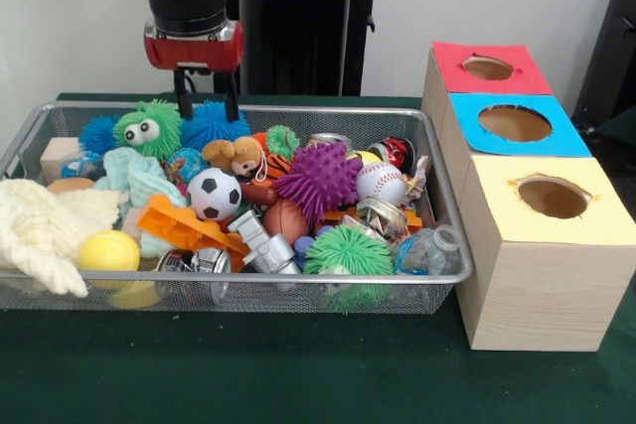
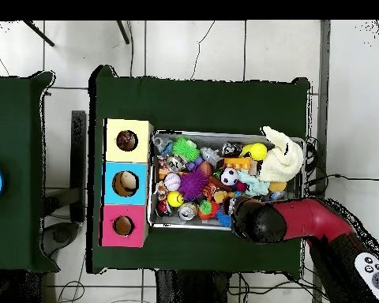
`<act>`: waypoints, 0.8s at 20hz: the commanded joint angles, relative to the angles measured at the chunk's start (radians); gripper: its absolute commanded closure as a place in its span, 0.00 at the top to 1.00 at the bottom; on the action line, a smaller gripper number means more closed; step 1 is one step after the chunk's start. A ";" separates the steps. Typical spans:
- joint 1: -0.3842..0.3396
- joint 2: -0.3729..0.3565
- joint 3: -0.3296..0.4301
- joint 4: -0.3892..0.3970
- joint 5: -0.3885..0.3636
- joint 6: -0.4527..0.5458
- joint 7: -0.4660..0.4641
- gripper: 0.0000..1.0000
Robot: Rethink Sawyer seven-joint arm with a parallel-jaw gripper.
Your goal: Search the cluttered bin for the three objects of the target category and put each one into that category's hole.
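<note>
The cluttered bin (image 1: 328,108), a long silver wire-mesh basket, is packed with toys. My gripper (image 1: 208,106) hangs at the bin's far edge, fingers apart and empty, just above a blue spiky ball (image 1: 214,126). Beside that ball is a green spiky toy with eyes (image 1: 147,129). A purple spiky ball (image 1: 318,178), a soccer ball (image 1: 215,194), a baseball (image 1: 381,183), a yellow ball (image 1: 108,250) and a green spiky ball (image 1: 348,250) lie further forward. In the overhead view the arm (image 2: 260,222) covers the gripper at the bin's (image 2: 224,133) far edge.
Three wooden boxes stand in a row right of the bin, with a red top (image 1: 522,74), a blue top (image 1: 467,131) and a yellow top (image 1: 487,206), each with a round hole. A cream knitted cloth (image 1: 40,230) drapes over the bin's left end.
</note>
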 commanded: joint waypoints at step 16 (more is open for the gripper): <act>-0.019 0.044 0.054 -0.180 0.014 0.151 -0.255 1.00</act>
